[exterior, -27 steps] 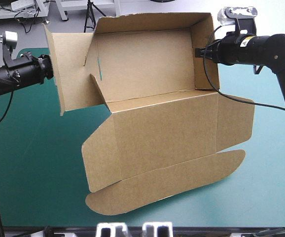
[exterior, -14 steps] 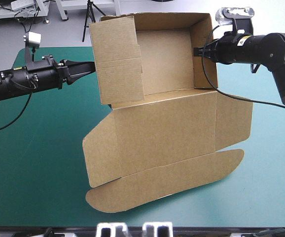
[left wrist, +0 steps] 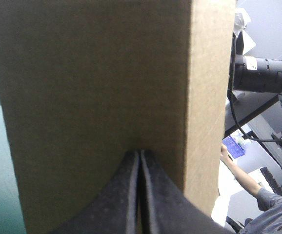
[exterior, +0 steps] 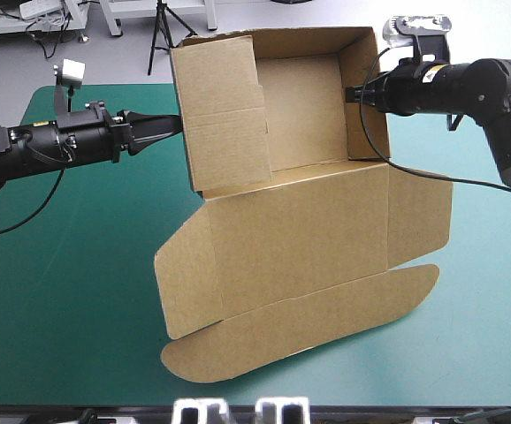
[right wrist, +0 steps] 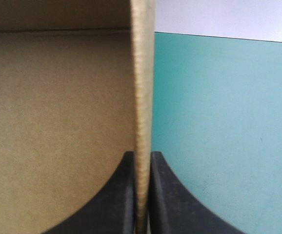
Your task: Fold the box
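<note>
L gripper [exterior: 174,124], black fin fingers together in one point, tip pressed on the outer face of the box's left wall, prob. to push it, not to grip it. Brown cut-cardboard box [exterior: 300,238] sits mid-table on the teal-green cover [exterior: 70,291], tray end toward the far edge: walls up, tray open, lid panel w/ rounded tuck flap lying flat nearer the robot. R gripper [right wrist: 142,157] clamped on the right wall [exterior: 362,106], board betw. its fingers, likely bracing the box vs. that push.
</note>
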